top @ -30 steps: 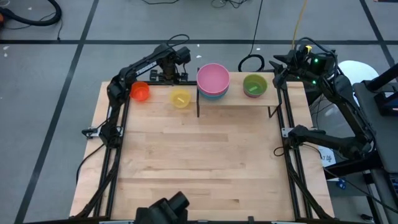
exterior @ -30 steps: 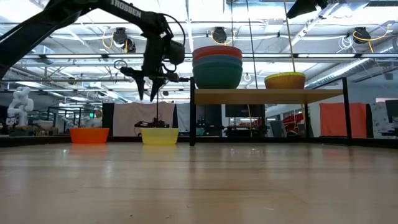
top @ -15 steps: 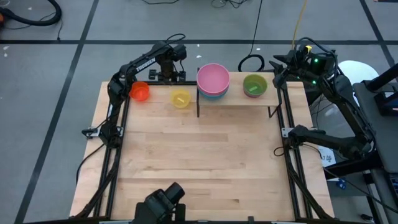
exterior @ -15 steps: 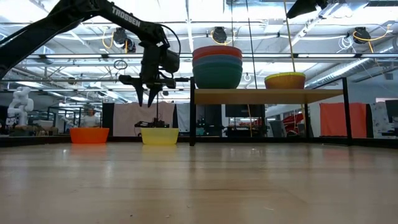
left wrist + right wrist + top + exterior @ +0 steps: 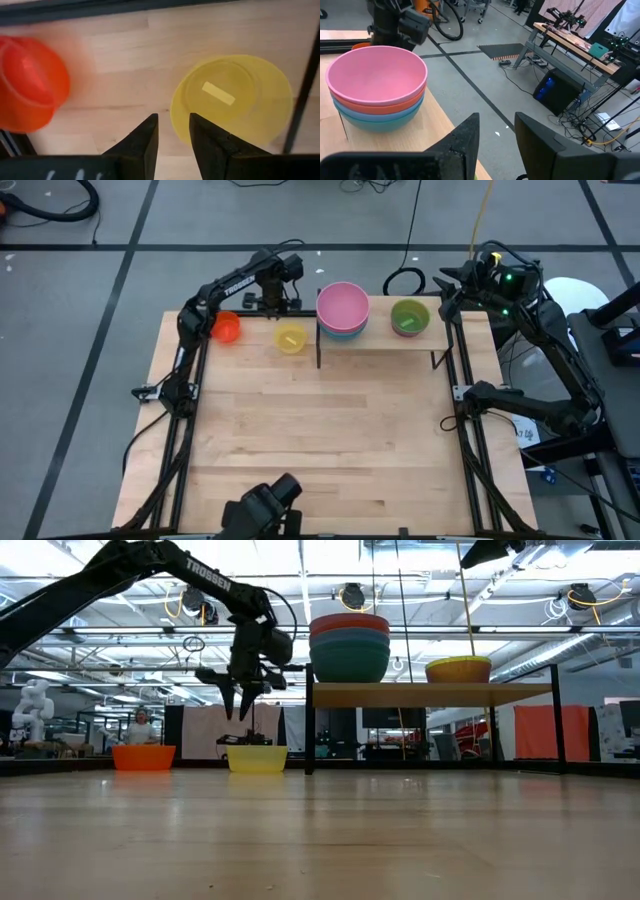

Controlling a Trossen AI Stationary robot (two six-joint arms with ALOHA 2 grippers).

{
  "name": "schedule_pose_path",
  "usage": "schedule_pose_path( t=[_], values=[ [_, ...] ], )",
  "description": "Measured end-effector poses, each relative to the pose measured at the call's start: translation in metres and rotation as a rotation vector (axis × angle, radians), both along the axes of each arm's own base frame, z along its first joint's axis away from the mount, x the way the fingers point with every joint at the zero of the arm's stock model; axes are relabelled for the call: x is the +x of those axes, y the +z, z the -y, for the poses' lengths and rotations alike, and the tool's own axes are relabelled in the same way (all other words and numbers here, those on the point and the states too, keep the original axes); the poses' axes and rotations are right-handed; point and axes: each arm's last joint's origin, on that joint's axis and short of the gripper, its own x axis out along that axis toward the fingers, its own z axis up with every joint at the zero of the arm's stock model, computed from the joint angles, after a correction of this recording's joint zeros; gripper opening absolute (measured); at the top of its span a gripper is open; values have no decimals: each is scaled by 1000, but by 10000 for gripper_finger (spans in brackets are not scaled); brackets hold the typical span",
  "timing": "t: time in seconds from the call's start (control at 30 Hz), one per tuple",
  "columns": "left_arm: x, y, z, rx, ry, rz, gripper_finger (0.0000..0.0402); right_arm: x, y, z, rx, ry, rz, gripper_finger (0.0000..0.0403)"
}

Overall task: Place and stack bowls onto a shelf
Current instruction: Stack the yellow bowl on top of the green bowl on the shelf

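while the left gripper [image 5: 238, 708] hung in the air above the yellow bowl [image 5: 290, 338], its jaws stood slightly parted and held nothing. that bowl sat on the counter [image 5: 320, 440] just beside the shelf [image 5: 380, 343], near the shelf's thin black leg [image 5: 302, 95], with the orange bowl [image 5: 227, 327] farther out toward the counter's left edge. up on the shelf a stack of bowls [image 5: 349, 646] stood at the left end, pink [image 5: 375, 72] on top, then a red one and teal and blue beneath; a green bowl [image 5: 409, 317] sat apart at the right end, with something yellow showing under it in the low view. the right gripper [image 5: 495, 135] waited off the back right corner of the counter, beyond the shelf, jaws a little apart and empty. cables [image 5: 405, 280] lay coiled on the floor behind the shelf, and a person [image 5: 139, 726] stood far back in the room.
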Motion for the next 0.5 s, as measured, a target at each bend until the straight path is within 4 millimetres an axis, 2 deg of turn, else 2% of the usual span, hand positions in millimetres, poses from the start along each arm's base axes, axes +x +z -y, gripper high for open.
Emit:
schedule_pose_path(
  t=[0.17, 0.5],
  values=[
    [8, -12, -1, -4, -75, -3, 115, 0, 0, 0, -2, 0, 1, 118],
    [17, -36, -8, -13, -83, -11, 115, 0, 1, 0, -5, 0, 3, 118]
  ],
)
